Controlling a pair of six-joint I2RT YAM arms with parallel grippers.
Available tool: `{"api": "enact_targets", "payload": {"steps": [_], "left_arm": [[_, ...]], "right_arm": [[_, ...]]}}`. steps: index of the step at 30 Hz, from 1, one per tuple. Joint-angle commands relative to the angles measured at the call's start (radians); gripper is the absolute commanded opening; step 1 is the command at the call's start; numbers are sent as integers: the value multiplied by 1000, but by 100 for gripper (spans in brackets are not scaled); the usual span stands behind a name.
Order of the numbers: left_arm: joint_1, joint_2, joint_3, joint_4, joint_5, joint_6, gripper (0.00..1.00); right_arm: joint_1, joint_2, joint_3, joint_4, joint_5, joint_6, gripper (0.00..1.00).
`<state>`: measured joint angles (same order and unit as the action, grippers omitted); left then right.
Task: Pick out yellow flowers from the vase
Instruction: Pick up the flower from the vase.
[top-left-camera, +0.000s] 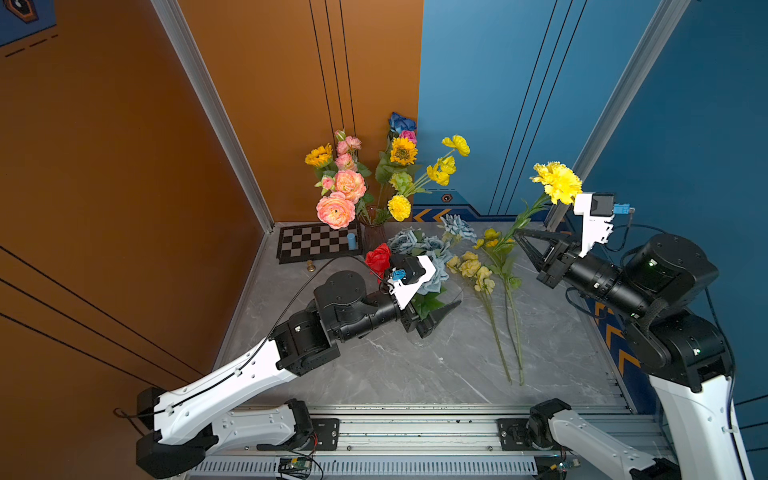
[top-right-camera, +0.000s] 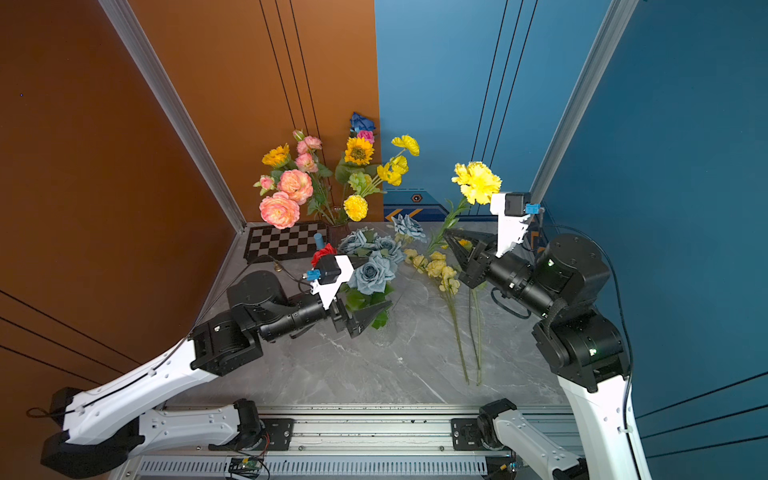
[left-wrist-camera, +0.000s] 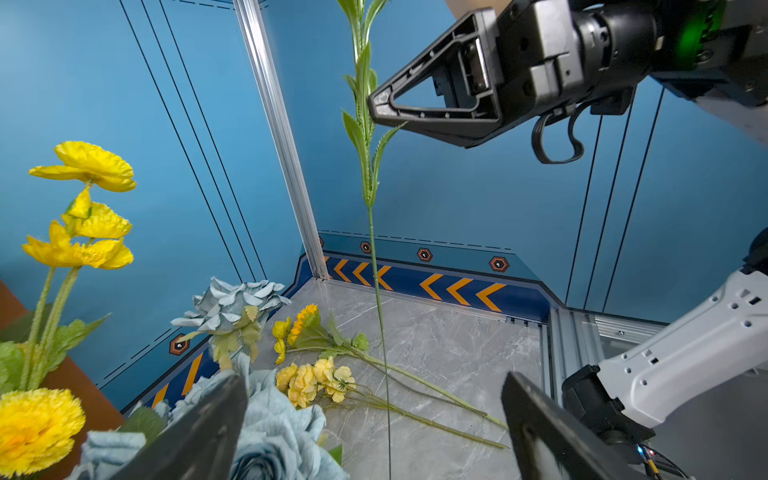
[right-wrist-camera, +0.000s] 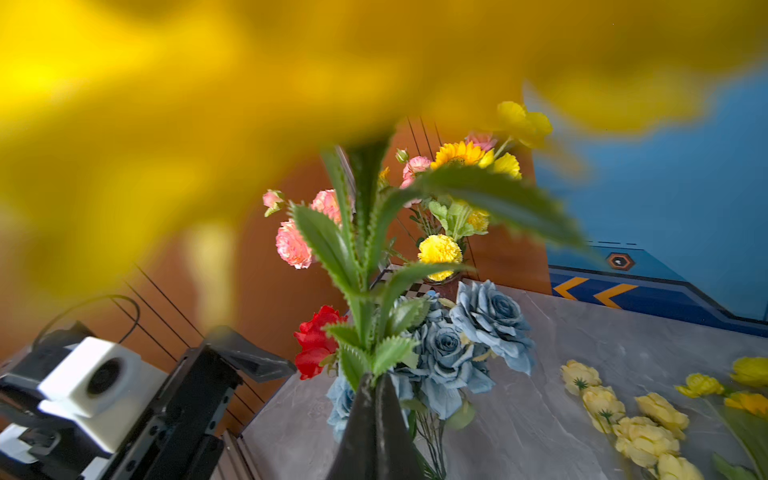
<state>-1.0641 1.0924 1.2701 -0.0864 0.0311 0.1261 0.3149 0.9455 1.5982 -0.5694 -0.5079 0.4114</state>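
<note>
We see the right fingers (top-left-camera: 519, 233) pressed together on the leafy green stem (left-wrist-camera: 369, 183) of a yellow carnation (top-left-camera: 557, 183). They hold it in the air over the far right part of the table (top-left-camera: 374, 365), its ruffled bloom close to the wrist camera and its stem hanging down past the fingertips. In the right wrist view the bloom is a yellow blur across most of the picture. The left fingers (left-wrist-camera: 199, 428) are spread wide and hold nothing; they sit just beside the grey-blue roses (top-left-camera: 415, 245) near the middle of the table. Two yellow sprigs lie flat on the table between the arms, a pale-yellow rose cluster (top-left-camera: 471, 268) and a small sunflower sprig (top-left-camera: 492, 239), with their stems side by side. In the dark vase (top-left-camera: 372, 235) at the back stand more yellow blooms — sunflowers (top-left-camera: 402, 151), poppies (top-left-camera: 446, 164) and a pompom (top-left-camera: 399, 208) — among peach-pink peonies (top-left-camera: 336, 210).
</note>
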Motion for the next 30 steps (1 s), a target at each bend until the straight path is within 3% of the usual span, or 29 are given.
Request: {"api": "enact_targets", "payload": {"steps": [1,3,9,23,30], "left_arm": [[-12,37,58,-18,39,-30,98],[-14,66,76,-18,35,-43,99],[-28,110,99,-18,50,-62,88],[-37,94,61,-18,14,-58,28],[-41,86,54,-13,1,-47,17]], "right_arm": [[12,4,19,82,-75,81,0],[22,9,18,116,-96,104,0],[59,5,2,193,-100,132,0],[82,7,-20,198,-88,109,0],[85,4,-21,187,-89,99,0]]}}
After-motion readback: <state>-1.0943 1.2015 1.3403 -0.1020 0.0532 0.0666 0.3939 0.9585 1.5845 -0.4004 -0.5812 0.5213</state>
